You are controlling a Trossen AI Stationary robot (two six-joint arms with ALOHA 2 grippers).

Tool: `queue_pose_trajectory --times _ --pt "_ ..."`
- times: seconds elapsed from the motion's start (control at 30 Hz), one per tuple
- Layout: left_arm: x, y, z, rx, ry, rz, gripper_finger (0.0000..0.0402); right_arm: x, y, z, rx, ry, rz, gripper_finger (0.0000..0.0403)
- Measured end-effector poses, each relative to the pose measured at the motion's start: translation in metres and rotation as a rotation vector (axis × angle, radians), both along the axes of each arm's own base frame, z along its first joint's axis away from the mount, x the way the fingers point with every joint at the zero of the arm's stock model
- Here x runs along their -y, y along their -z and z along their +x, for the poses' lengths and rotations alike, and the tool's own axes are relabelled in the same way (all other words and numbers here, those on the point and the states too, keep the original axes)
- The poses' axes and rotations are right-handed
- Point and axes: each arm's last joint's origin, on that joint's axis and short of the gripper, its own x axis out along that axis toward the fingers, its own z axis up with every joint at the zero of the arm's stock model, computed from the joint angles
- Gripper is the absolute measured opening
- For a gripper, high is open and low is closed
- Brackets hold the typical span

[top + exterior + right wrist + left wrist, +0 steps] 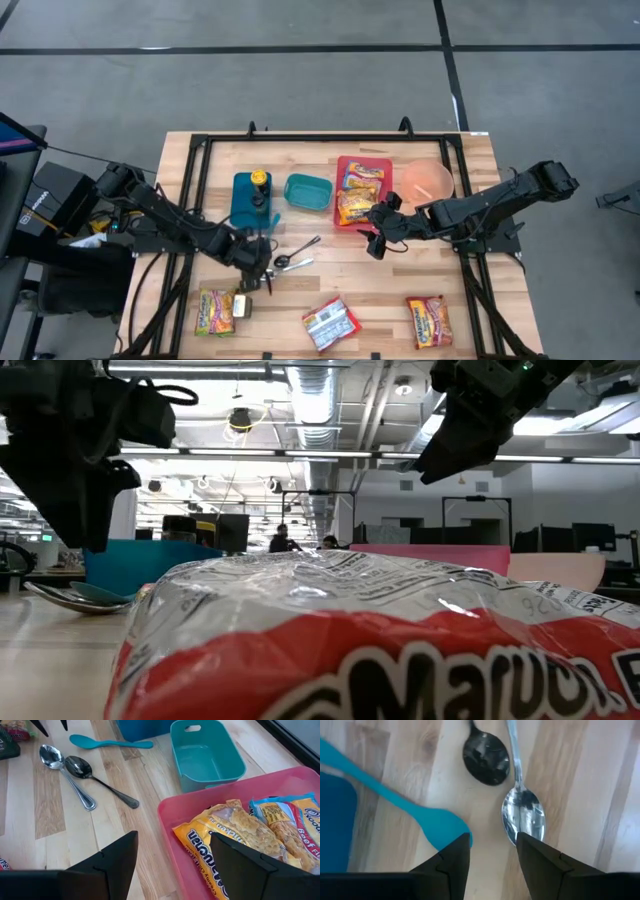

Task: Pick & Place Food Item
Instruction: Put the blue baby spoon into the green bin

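Nearest the table's front edge lay three loose noodle packets: a yellow packet (216, 310) at front left, a red-and-white packet (331, 322) in the middle, filling most of the low view (380, 640), and an orange packet (429, 320) at front right. Just beside the yellow packet sat a small pale block (243, 306).

Behind those, hovered over the cutlery: the left gripper (262, 277), fingers (451, 857) partly apart with bare wood between them, nothing held. Right at its fingertips lay a silver spoon (522, 810), a black spoon (486, 754) beside it, and a teal spoon (400, 800) with its bowl near the other finger. Crowded the packets' side of the table, that cutlery, handles (306, 245) angled toward the middle.

Farther back and to the right hung the right gripper (378, 232), jaws spread wide and empty, at the near edge of the red tray (344, 165). Held two noodle packets (358, 196) already, that tray, one yellow one (230, 837) closest to the fingers.

Beyond, lined up along the rear: a blue box (243, 205) with a yellow-capped item (259, 178) on it, a teal bin (308, 191) empty beside the tray, and a pink bowl (427, 180) at far right.
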Motion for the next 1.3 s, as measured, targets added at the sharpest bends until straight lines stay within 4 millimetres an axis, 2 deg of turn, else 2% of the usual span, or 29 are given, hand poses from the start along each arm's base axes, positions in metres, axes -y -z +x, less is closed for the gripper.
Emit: queue_pose_trajectory --times 0.2,0.43,0.73,0.97,1.3 --pt "-0.002 0.010 -0.006 -0.035 0.143 0.060 0.0156 0.000 0.000 0.000 -0.006 0.000 -0.002 0.0245" --pt "0.002 0.016 -0.012 -0.027 0.157 0.076 0.0143 0.001 0.003 -0.002 -0.014 0.001 -0.006 0.0245" --pt "0.017 0.014 -0.016 0.066 0.206 0.167 0.0123 0.003 0.023 -0.010 -0.052 0.025 0.003 0.0245" --pt "0.023 0.017 -0.020 0.062 0.266 0.223 0.0110 0.003 0.023 -0.010 -0.048 0.027 0.003 0.0245" --pt "0.025 0.033 -0.014 -0.005 0.327 0.264 0.0095 0.003 0.023 -0.010 -0.043 0.039 -0.014 0.0245"
